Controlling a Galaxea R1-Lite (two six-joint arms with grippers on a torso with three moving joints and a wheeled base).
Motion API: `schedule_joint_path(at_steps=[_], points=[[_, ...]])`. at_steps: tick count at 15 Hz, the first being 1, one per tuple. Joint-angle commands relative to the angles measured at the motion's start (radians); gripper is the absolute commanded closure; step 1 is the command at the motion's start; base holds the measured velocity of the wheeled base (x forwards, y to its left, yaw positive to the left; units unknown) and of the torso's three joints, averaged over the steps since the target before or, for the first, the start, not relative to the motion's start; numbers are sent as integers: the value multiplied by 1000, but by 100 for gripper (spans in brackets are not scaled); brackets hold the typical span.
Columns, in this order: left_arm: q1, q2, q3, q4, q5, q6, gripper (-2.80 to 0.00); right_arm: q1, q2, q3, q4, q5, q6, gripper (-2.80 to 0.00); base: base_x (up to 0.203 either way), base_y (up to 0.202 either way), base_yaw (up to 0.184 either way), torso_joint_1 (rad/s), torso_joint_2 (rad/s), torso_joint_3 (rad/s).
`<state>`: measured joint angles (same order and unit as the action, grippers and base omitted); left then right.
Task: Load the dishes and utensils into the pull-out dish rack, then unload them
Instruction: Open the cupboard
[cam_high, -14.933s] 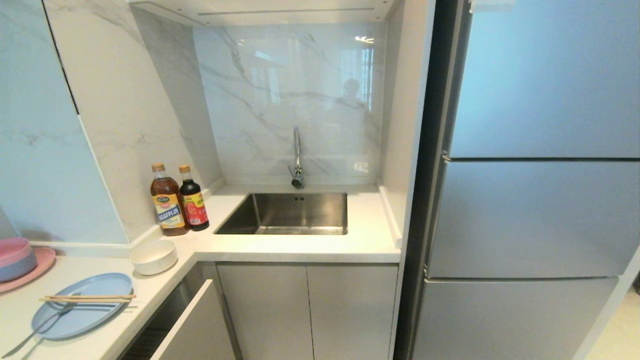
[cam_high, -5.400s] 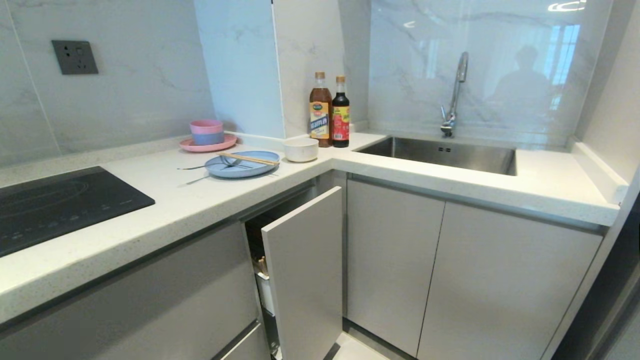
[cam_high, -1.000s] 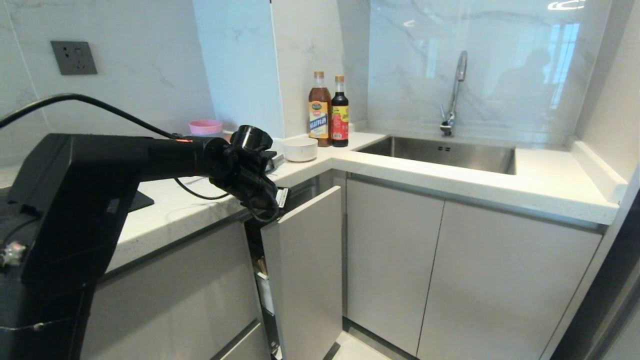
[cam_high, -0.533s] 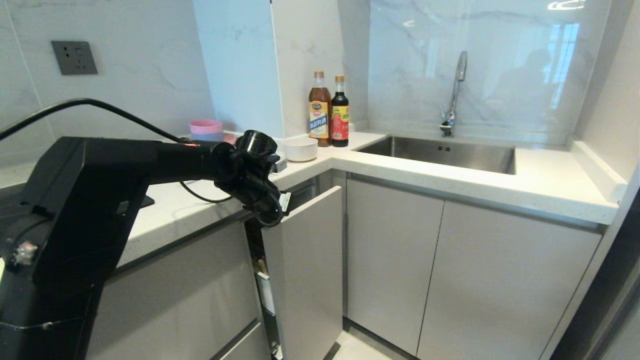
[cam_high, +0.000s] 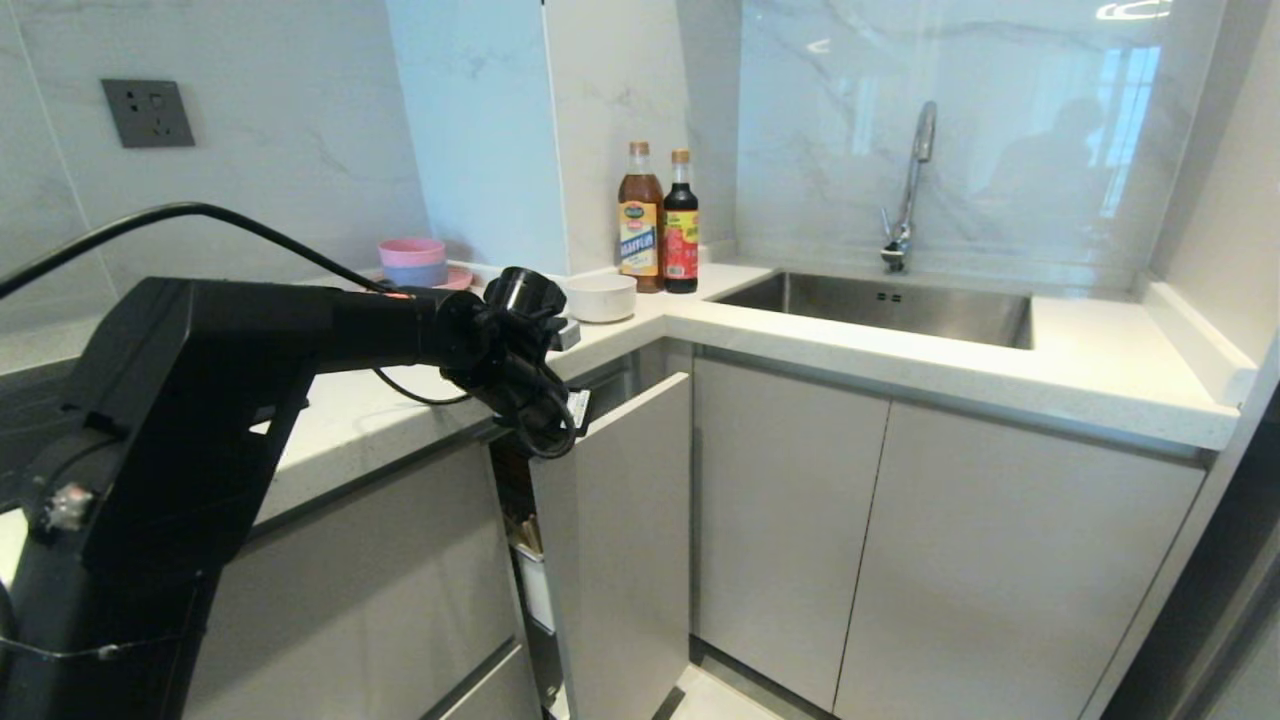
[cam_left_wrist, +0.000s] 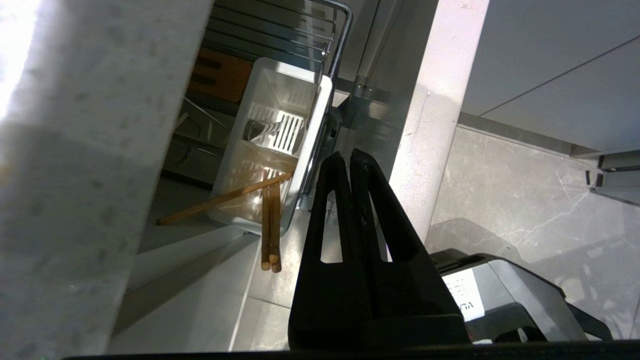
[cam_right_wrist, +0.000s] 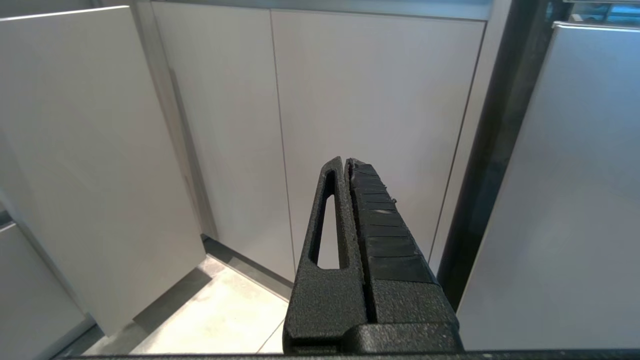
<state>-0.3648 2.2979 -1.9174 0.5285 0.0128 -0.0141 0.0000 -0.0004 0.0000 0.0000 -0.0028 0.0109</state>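
Left gripper (cam_left_wrist: 348, 156), jaws clenched on nothing, hangs behind the pull-out dish rack's front panel (cam_high: 615, 540); the counter (cam_left_wrist: 75, 165) edge crowds beside it. Beyond the jaws, 3 chopsticks (cam_left_wrist: 270, 225) lean in a white cup (cam_left_wrist: 280, 130), long axes pointing outward.

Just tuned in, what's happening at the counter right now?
The left gripper, shut and empty, sits at the top edge of the front panel of the partly open pull-out rack. Wooden chopsticks stand in its white cup. The white bowl waits on the counter. The right gripper hangs shut and idle by the cabinets.

Bright, even daylight; window glare on marble backsplash (cam_high: 950, 150); countertop edge (cam_left_wrist: 75, 175) perhaps blurred.
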Motion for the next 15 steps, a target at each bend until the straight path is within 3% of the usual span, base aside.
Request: schedule_joint_path(at_steps=[1, 15], points=[[-17, -12, 0, 4, -2, -2, 0, 0, 0, 2, 0, 0, 0, 0, 0, 0, 0, 0, 0, 0], [-96, -1, 0, 2, 22, -9, 0, 0, 0, 2, 0, 0, 0, 0, 0, 0, 0, 0, 0, 0]])
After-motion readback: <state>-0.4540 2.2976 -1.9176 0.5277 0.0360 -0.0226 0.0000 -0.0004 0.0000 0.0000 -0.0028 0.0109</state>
